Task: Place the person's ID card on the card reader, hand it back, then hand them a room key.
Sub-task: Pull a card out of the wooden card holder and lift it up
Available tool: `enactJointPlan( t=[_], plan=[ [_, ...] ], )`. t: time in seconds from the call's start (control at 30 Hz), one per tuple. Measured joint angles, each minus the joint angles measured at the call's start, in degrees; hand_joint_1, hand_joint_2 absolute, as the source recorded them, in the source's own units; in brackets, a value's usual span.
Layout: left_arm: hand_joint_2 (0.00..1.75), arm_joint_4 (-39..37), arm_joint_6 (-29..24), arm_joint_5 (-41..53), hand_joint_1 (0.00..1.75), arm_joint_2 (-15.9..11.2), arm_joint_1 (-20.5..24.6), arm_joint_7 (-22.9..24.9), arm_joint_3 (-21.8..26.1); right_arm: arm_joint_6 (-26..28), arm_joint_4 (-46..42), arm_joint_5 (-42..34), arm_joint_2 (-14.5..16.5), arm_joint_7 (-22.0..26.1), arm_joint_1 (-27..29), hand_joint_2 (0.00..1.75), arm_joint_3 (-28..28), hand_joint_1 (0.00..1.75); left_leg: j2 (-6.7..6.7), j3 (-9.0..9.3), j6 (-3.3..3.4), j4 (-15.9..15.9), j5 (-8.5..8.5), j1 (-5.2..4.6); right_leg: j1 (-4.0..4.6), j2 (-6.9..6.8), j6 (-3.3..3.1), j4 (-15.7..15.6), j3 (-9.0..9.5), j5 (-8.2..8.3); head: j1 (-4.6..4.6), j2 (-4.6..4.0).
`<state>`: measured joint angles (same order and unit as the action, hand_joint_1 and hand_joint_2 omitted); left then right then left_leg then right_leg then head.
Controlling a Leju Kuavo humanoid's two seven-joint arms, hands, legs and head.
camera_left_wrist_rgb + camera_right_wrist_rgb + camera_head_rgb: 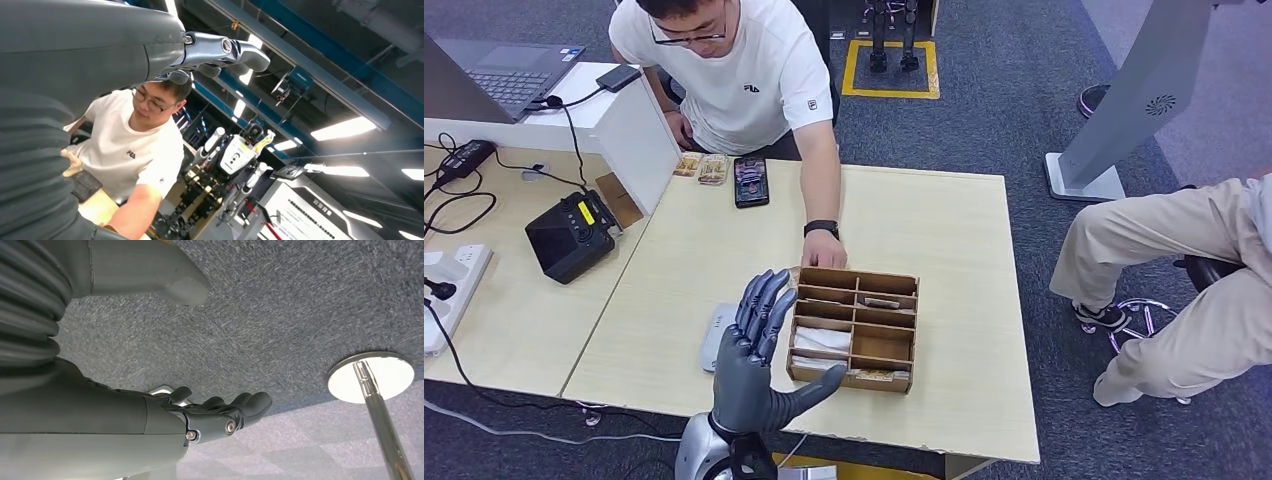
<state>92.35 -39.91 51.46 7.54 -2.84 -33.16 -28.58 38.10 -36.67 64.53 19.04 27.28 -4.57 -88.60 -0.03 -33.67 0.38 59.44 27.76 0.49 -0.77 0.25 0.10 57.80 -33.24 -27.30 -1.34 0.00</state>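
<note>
left hand point(759, 345) raised, fingers point(764, 300) spread, empty

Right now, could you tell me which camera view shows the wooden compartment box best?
The head view: the wooden compartment box sits whole on the table, beside the raised left hand. The left wrist view looks up at the person; the right wrist view faces carpet.

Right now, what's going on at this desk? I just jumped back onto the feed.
The robot's left hand is raised over the near edge of the table, fingers spread, holding nothing. The person in the white shirt reaches a hand to the far rim of the wooden compartment box. A pale flat device, possibly the card reader, lies beside the box. The right hand hangs open above the carpet. I can't make out an ID card in any view.
</note>
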Motion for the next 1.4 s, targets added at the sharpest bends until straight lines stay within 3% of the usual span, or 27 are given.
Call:
enactJointPlan(
  t=[0.13, 0.33, 0.47, 0.53, 0.67, 0.97, 1.1, 1.23, 1.4],
  plan=[
    [1.75, 0.00, 0.00, 2.67, 0.00, 0.21, -0.06, 0.00, 1.04, -0.01, 0.19, 0.03, 0.00, -0.19, 0.01, 1.75, -0.01, 0.00, 0.00, 0.01, 0.00, 0.00, 0.00, 0.00, 0.00, 0.00, 0.00, 0.00, 0.00, 0.00, -0.01, 0.00],
    [1.75, 0.03, -0.01, 7.23, 0.00, 1.69, -1.56, 0.03, 1.81, 0.00, 0.13, 0.62, -0.01, -1.12, 0.04, 1.75, -0.01, 0.00, 0.00, 0.00, 0.00, 0.00, 0.00, 0.00, 0.00, 0.00, 0.00, 0.00, 0.00, 0.00, -0.01, 0.00],
    [0.00, 0.24, -0.03, 9.00, 0.00, 2.02, -2.38, -0.14, 2.23, 0.01, -0.21, 1.56, -0.02, -1.72, 0.06, 1.75, -0.01, 0.00, 0.00, 0.01, 0.00, 0.00, 0.01, 0.00, 0.00, 0.00, 0.00, 0.00, 0.00, 0.00, -0.01, 0.00],
    [0.00, 0.38, -0.04, 9.71, 0.00, 2.10, -2.70, -0.32, 2.58, 0.01, -0.37, 1.99, -0.02, -1.98, 0.08, 1.75, -0.01, 0.00, 0.01, 0.01, 0.00, 0.00, 0.01, 0.00, 0.00, 0.00, 0.00, 0.00, 0.00, 0.00, -0.01, 0.00],
    [1.75, 0.51, -0.04, 11.78, 0.00, 2.10, -3.31, 0.20, 2.97, 0.01, -1.02, 2.79, -0.02, -2.34, 0.19, 1.75, -0.01, 0.00, 0.01, 0.02, 0.00, 0.00, 0.00, 0.00, 0.00, 0.00, 0.00, 0.00, 0.00, 0.00, -0.01, 0.00],
    [1.75, 1.16, -0.04, 16.95, 0.00, 1.84, -3.82, 2.71, 3.00, -0.01, -2.64, 4.51, 0.00, -2.80, 0.69, 1.75, -0.01, 0.00, 0.00, 0.01, 0.00, 0.00, 0.01, 0.00, 0.00, 0.00, 0.00, 0.00, 0.00, 0.00, 0.00, 0.00],
    [0.00, 1.21, -0.04, 22.07, 0.00, 1.69, -3.81, 6.24, 3.00, 0.00, -3.29, 5.32, 0.00, -3.29, 1.08, 1.75, -0.01, 0.00, 0.00, 0.01, 0.01, 0.00, 0.01, 0.00, 0.00, 0.00, 0.00, 0.00, 0.00, 0.00, 0.00, 0.00],
    [1.75, 0.43, -0.02, 27.92, 0.00, 1.05, -3.13, 15.06, 2.55, 0.00, -3.64, 6.09, 0.00, -3.33, 1.28, 1.75, -0.01, 0.00, 0.01, 0.02, 0.01, 0.00, 0.01, 0.00, 0.00, 0.01, 0.00, 0.00, -0.01, 0.00, 0.00, 0.00],
    [1.75, -0.96, 0.19, 32.97, 0.00, -0.33, -1.35, 24.08, 1.24, 0.01, -4.02, 6.83, 0.00, -3.35, 1.54, 1.75, -0.01, 0.00, 0.01, 0.04, 0.00, 0.00, 0.00, 0.00, 0.00, 0.01, 0.00, 0.00, 0.00, 0.00, -0.01, 0.00]
  ],
)
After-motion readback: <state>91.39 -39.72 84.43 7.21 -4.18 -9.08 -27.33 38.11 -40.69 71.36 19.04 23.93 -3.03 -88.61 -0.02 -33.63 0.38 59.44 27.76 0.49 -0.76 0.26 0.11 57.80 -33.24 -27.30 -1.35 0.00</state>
